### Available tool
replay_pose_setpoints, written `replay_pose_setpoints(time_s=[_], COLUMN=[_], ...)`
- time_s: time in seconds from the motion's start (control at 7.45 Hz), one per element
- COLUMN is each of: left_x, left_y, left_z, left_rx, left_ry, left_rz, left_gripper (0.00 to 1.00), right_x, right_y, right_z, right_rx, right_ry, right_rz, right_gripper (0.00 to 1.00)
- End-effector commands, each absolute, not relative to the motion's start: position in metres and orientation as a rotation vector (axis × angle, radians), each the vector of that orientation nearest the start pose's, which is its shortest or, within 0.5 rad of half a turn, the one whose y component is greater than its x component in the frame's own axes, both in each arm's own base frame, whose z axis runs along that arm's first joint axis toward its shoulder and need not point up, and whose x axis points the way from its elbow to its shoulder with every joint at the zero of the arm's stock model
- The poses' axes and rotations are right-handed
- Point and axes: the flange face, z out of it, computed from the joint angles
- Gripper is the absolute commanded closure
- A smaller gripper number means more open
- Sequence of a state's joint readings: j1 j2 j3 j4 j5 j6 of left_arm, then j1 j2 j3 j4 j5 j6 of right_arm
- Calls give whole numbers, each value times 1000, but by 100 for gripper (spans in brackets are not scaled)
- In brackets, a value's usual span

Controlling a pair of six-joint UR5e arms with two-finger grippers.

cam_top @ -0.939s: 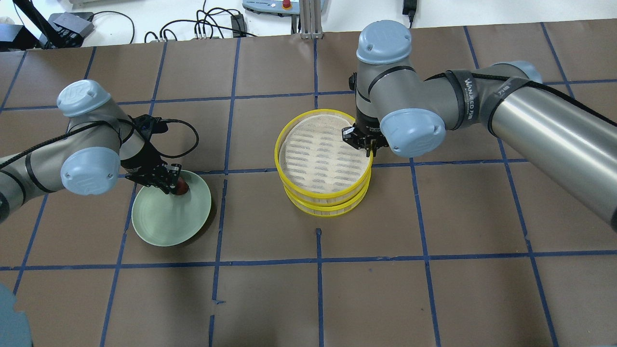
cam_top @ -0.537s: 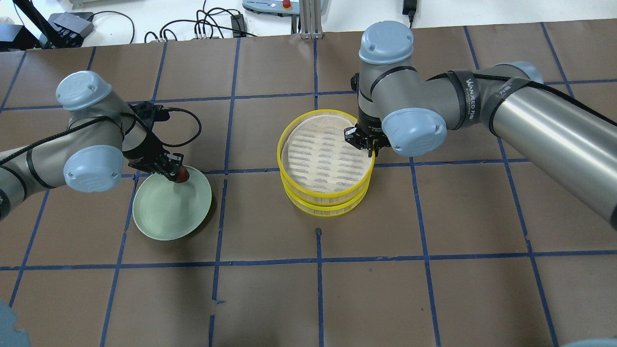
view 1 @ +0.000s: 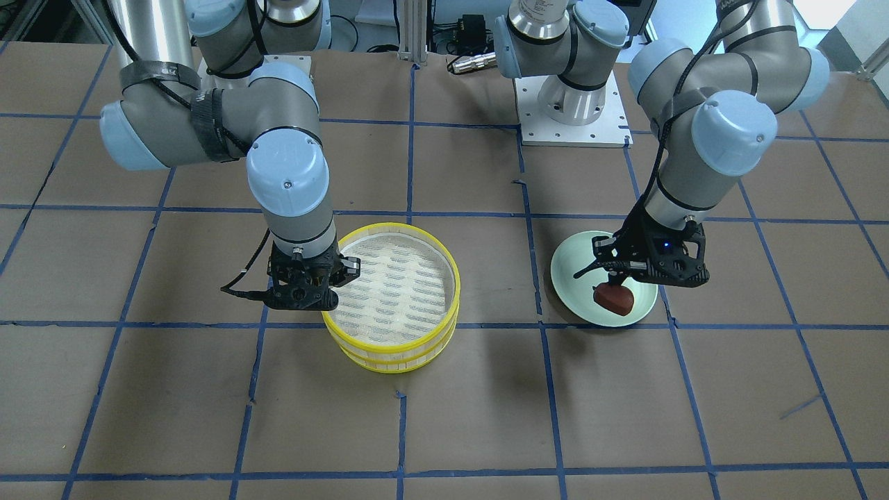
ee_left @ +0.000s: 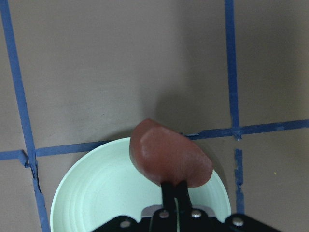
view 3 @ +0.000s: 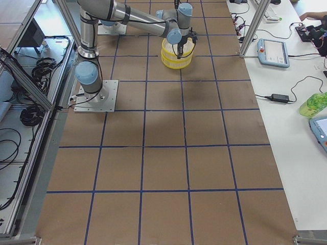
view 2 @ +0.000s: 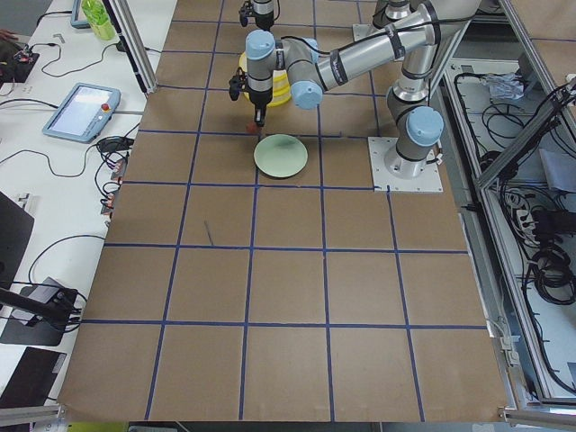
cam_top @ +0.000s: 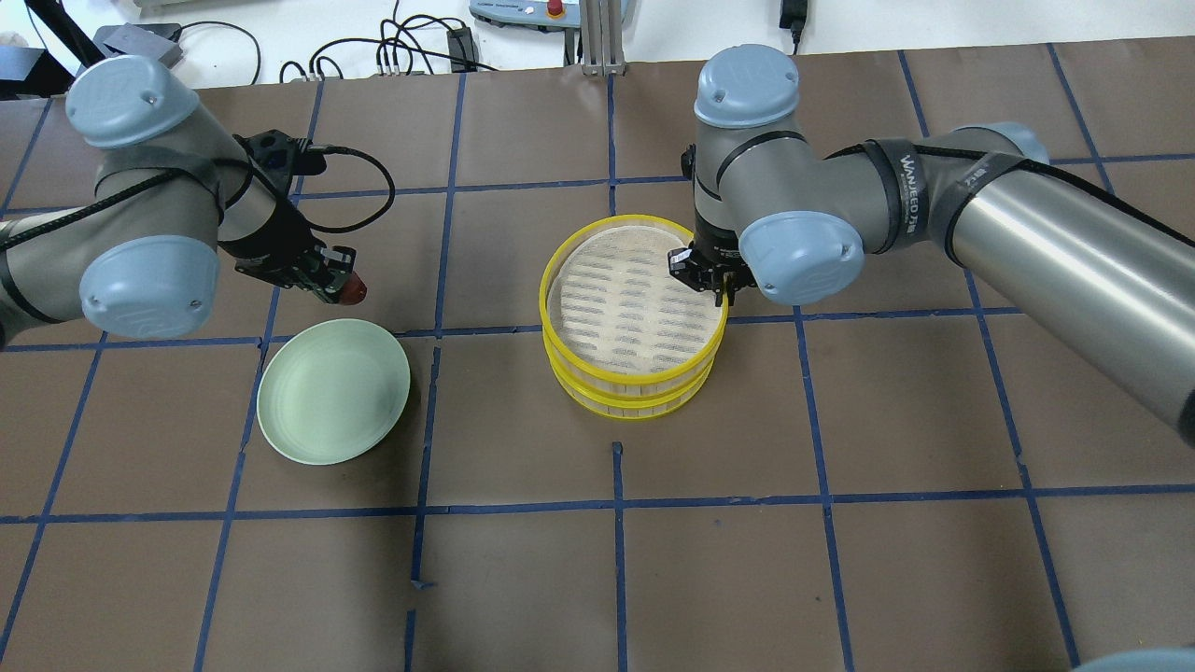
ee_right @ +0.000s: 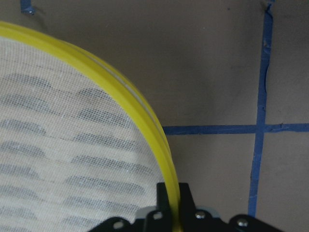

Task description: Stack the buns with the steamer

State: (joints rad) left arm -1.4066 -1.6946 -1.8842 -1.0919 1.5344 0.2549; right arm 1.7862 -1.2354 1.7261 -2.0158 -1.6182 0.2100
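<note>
My left gripper (cam_top: 338,283) is shut on the reddish-brown oval bun (cam_top: 353,291) and holds it in the air past the far edge of the pale green plate (cam_top: 333,403). In the left wrist view the bun (ee_left: 169,159) hangs over the plate's rim (ee_left: 87,188). Two yellow steamer tiers are stacked at mid table, the upper tier (cam_top: 625,381) on the lower tier (cam_top: 627,408). My right gripper (cam_top: 707,277) is shut on the upper tier's yellow rim (ee_right: 145,121). The upper tier's mesh floor is bare. The white bun is not in view.
The brown table has a blue tape grid (cam_top: 616,504). Cables and a pendant (cam_top: 523,9) lie beyond the far edge. The plate holds nothing. In the front-facing view the steamer (view 1: 389,344) and the plate (view 1: 573,267) sit about one grid square apart.
My left gripper has lifted the reddish-brown bun off the plate and moved it away from me. The right gripper and the upper tier have stayed in place.
</note>
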Motion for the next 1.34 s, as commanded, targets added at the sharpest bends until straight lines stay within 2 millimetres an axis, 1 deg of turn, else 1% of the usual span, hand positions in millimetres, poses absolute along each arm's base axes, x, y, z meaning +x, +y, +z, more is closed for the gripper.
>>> replay_pose_setpoints(time_s=[0.0, 0.13, 0.27, 0.4, 0.54, 0.67, 0.8, 0.94, 1.07, 1.21], left_x=[-52, -53, -53, -59, -70, -99, -137, -181, -230, -272], left_y=[-528, -527, -527, -525, -524, -520, -519, -517, -510, -497], left_z=[338, 339, 339, 340, 340, 342, 355, 376, 390, 393], left_rx=[150, 152, 152, 147, 117, 59, -13, -53, -135, -209], left_ry=[3162, 3162, 3163, 3166, 3178, 3188, 3192, 3206, 3236, 3250], left_rz=[-93, -93, -86, -81, -78, -81, -117, -171, -195, -191], left_gripper=[100, 100, 100, 100, 100, 99, 99, 99, 98, 97], right_x=[254, 254, 253, 252, 251, 241, 228, 203, 178, 163], right_y=[-538, -538, -538, -538, -543, -553, -556, -559, -548, -533], right_z=[275, 274, 274, 273, 282, 306, 351, 396, 449, 478], right_rx=[-16, -16, -21, -19, -16, 12, 45, 110, 171, 204], right_ry=[3194, 3195, 3198, 3197, 3198, 3190, 3172, 3107, 3084, 3095], right_rz=[56, 59, 63, 71, 46, -3, 20, 67, 58, 24], right_gripper=[92, 90, 61, 1, 0, 0, 0, 0, 0, 0])
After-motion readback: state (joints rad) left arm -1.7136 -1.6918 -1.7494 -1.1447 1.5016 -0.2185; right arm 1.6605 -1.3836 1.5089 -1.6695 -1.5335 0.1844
